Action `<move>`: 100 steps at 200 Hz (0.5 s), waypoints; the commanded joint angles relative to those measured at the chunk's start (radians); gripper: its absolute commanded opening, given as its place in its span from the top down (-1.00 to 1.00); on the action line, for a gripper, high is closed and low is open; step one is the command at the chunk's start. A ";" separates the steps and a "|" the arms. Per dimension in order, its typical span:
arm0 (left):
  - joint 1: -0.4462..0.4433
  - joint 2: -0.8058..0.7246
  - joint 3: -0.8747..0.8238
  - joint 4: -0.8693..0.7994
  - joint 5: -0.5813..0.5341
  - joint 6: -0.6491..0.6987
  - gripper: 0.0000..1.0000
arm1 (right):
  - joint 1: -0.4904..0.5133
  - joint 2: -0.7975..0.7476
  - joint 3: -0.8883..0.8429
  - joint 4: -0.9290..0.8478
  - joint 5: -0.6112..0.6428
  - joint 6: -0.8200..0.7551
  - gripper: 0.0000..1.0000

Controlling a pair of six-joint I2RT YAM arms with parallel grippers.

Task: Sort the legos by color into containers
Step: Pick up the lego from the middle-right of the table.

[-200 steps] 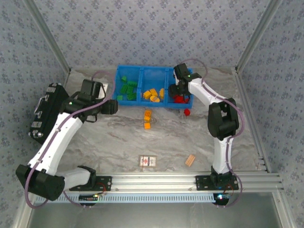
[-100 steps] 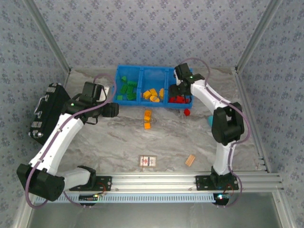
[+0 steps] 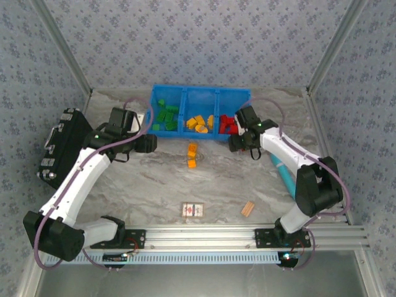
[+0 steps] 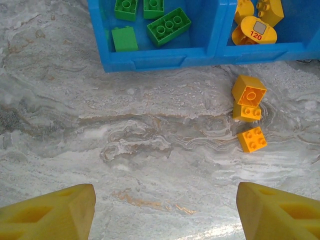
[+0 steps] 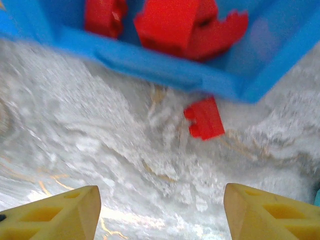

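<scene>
Red lego (image 5: 204, 119) loose, just outside containers (image 5: 165, 70) | ahead, slightly rt of right gripper (image 5: 161, 202) | jaws spread, empty | rt arm nearer

The blue containers (image 3: 199, 93), three joined bins forming one long tray, lie ahead of both grippers. Ahead of the left gripper (image 4: 165, 212) and slightly to its left, an end bin holds green legos (image 4: 169, 26), mostly undersides up and at mixed angles. The middle bin, ahead to its right, holds orange-yellow legos (image 4: 255, 31), one printed "120". Three loose orange-yellow bricks (image 4: 248, 92) lie on the table ahead-right of that gripper, just short of the tray. Two of them touch, the upper one tilted, and a third brick (image 4: 252, 139) sits just apart, studs up. Straight ahead of the right gripper (image 5: 160, 212), the other end bin holds red legos (image 5: 175, 22). One loose red brick (image 5: 205, 118) lies just outside that bin's wall.
</scene>
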 commanded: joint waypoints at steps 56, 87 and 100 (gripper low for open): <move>-0.001 0.014 -0.026 0.024 0.092 -0.011 -0.48 | -0.035 0.077 -0.051 0.042 0.062 0.004 -0.36; -0.018 0.021 -0.079 0.054 0.138 -0.041 -0.46 | -0.059 0.146 -0.025 0.097 0.058 -0.011 -0.35; -0.033 0.029 -0.097 0.068 0.141 -0.059 -0.46 | -0.064 0.170 -0.009 0.107 0.060 -0.018 -0.35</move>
